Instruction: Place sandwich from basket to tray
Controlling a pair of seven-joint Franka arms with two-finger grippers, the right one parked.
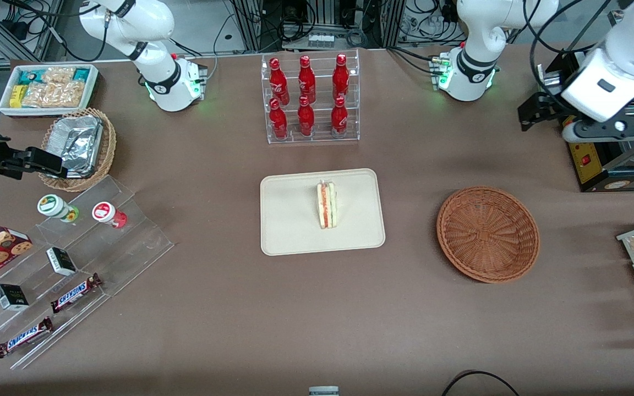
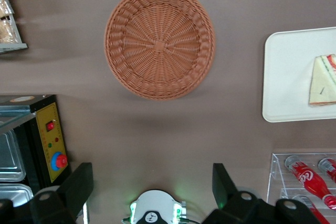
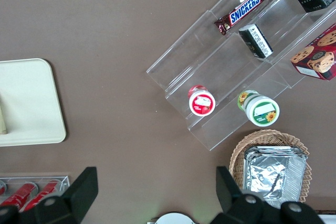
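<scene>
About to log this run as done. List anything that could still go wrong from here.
1. The sandwich stands on edge on the tray; a knock to the table could probably tip it flat.
2. The open, empty gripper hangs high near the appliance with the yellow panel; a careless retreat might clip it.
3. The basket is empty, so a repeated pick would find nothing.

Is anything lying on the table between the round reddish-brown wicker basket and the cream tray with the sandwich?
No, only bare brown tabletop in the front view; the gripper hangs open, empty.
</scene>
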